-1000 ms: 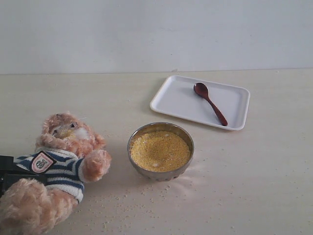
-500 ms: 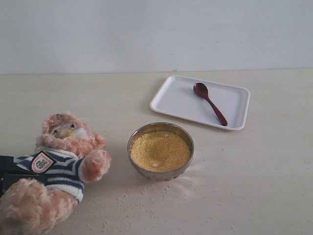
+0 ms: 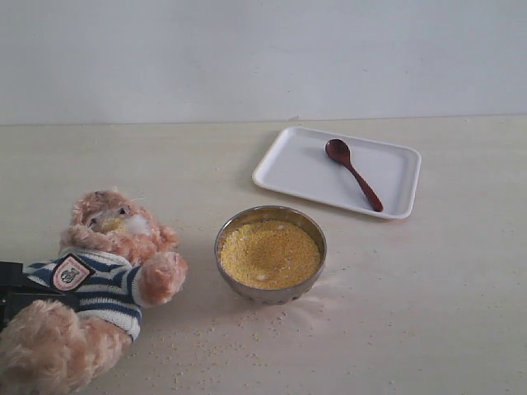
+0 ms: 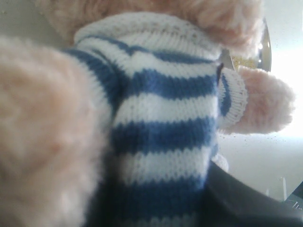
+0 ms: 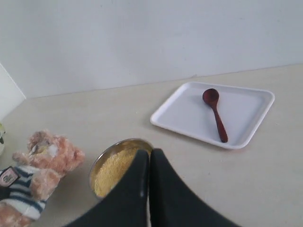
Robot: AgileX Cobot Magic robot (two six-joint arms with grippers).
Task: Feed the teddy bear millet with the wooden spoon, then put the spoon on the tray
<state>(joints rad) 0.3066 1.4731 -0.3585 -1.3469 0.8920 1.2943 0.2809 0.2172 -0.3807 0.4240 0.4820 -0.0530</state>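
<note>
The teddy bear (image 3: 107, 271) leans at the front left, held up by my left gripper (image 3: 23, 286), whose black jaws clamp its striped shirt (image 4: 161, 118) from behind; one black finger (image 4: 241, 201) shows beside the cloth. The millet (image 3: 269, 253) fills the round steel bowl (image 3: 272, 291) just right of the bear's paw. On the white tray (image 3: 288, 169) at the back right lies the wooden spoon (image 3: 354, 174), handle toward the front right. My right gripper (image 5: 149, 153) is shut and empty, hovering in front of the bowl, well away from the spoon (image 5: 215, 113).
Loose millet specks (image 3: 239, 337) are scattered on the pale tabletop in front of the bowl and bear. A plain white wall (image 3: 263, 58) closes off the back of the table.
</note>
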